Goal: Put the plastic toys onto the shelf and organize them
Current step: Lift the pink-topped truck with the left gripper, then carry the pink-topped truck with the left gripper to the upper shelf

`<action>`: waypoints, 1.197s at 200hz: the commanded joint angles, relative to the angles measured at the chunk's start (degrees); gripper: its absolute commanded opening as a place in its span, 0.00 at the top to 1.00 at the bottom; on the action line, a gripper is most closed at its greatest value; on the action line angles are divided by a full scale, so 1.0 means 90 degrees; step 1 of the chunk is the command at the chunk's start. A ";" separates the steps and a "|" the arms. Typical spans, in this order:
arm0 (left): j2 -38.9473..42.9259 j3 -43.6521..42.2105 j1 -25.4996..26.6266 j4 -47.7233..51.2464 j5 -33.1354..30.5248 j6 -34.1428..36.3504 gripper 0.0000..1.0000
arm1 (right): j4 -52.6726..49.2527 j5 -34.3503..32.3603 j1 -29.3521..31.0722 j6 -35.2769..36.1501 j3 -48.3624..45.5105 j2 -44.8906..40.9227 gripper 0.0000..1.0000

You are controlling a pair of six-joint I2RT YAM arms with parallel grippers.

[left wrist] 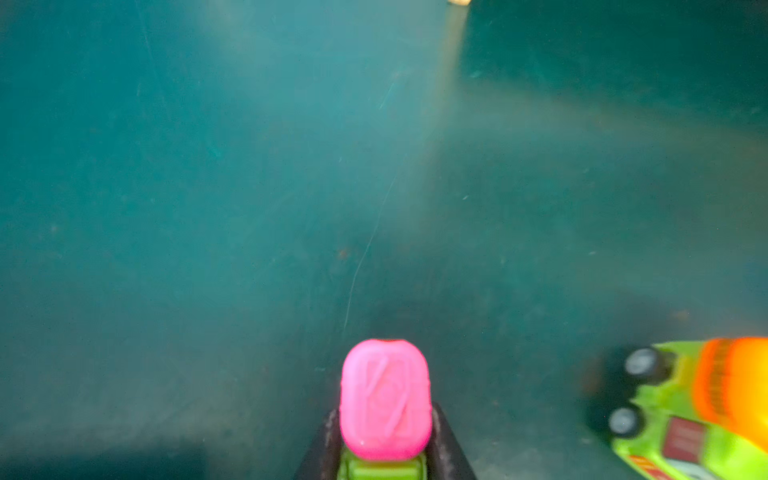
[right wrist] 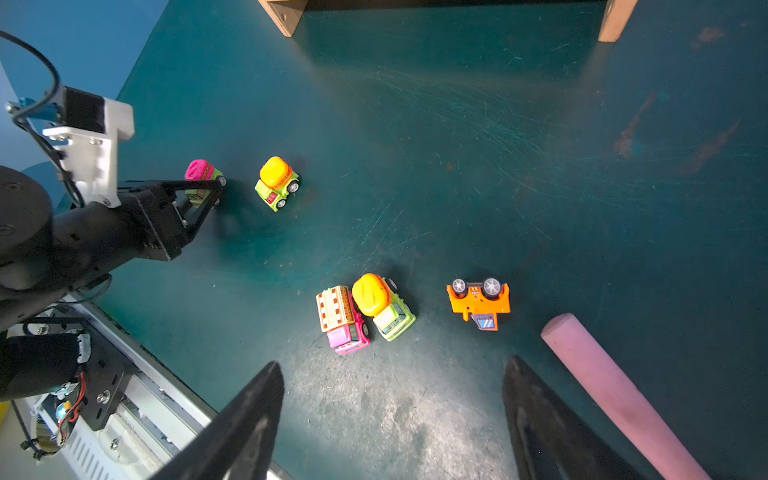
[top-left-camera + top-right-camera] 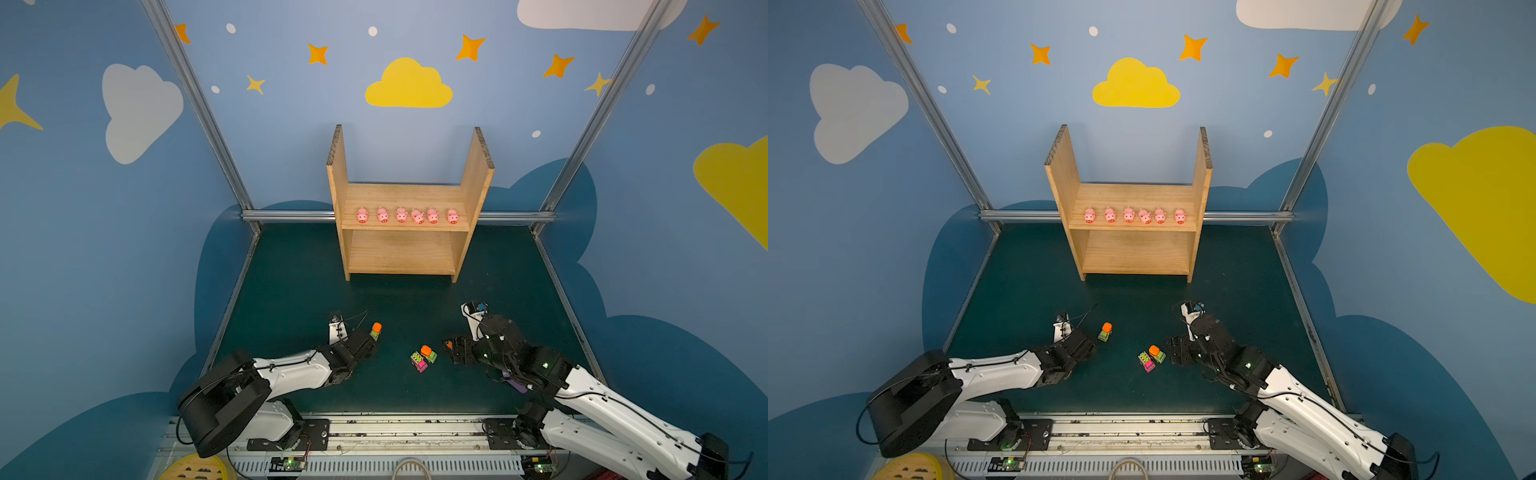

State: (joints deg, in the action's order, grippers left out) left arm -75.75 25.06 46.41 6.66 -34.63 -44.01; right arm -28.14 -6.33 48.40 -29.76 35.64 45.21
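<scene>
Orange vehicle point(image 2: 478, 301) sideways, wheels toward shelf point(image 2: 284, 16)

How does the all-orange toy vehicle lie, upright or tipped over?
Tipped on its side: in the right wrist view the all-orange vehicle lies flat, two wheel hubs facing up.

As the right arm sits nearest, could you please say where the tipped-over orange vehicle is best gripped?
Probably take the orange vehicle by its ends, from above with the open right tool: it lies on its side, wheels toward the shelf.

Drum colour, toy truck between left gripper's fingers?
Pink drum on lime green truck; best in left wrist view.
</scene>
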 commanded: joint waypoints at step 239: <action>-0.2364 0.3753 -0.1559 -0.0778 0.1053 0.2754 0.75 | -0.0467 -0.0220 -0.0379 0.0068 -0.0361 -0.0932 0.19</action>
State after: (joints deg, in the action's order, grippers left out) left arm -94.85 55.96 33.67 1.23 -26.65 -22.02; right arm -31.31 -6.96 45.74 -29.58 32.75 37.28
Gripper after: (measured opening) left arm 0.279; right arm 0.815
